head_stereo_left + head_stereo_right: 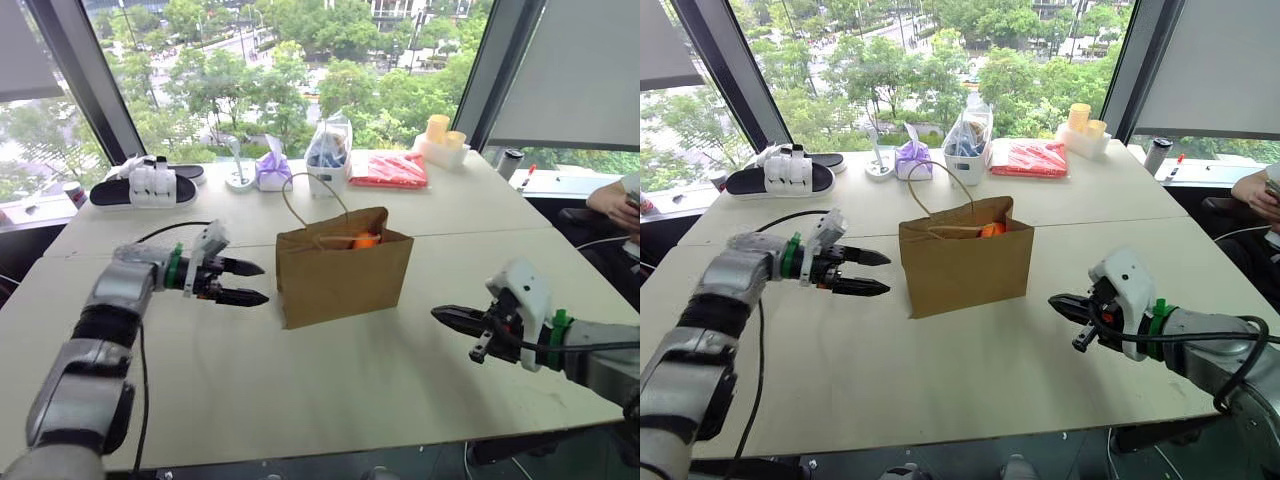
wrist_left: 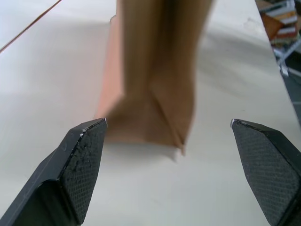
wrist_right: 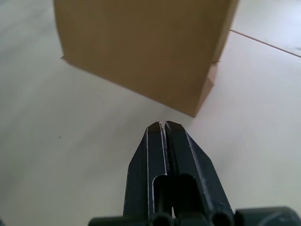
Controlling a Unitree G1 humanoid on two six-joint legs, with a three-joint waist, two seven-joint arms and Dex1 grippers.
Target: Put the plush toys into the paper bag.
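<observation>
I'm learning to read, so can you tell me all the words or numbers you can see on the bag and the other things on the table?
There are none that can be read.
paper bag: plain brown, no print on the sides that show.
red packet: any print is too small and blurred to read.
clear plastic bag: what is inside is too blurred to read.
black and white sandals: no letters to make out.

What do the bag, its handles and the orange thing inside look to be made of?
Paper bag: matte brown kraft paper, with crisp side creases and a folded base. Its handles: thin tan twine, judging by the slim loop standing above the rim. Orange plush toy: it looks soft and matte, probably plush fabric, but little of it clears the rim, so that is a guess.
</observation>
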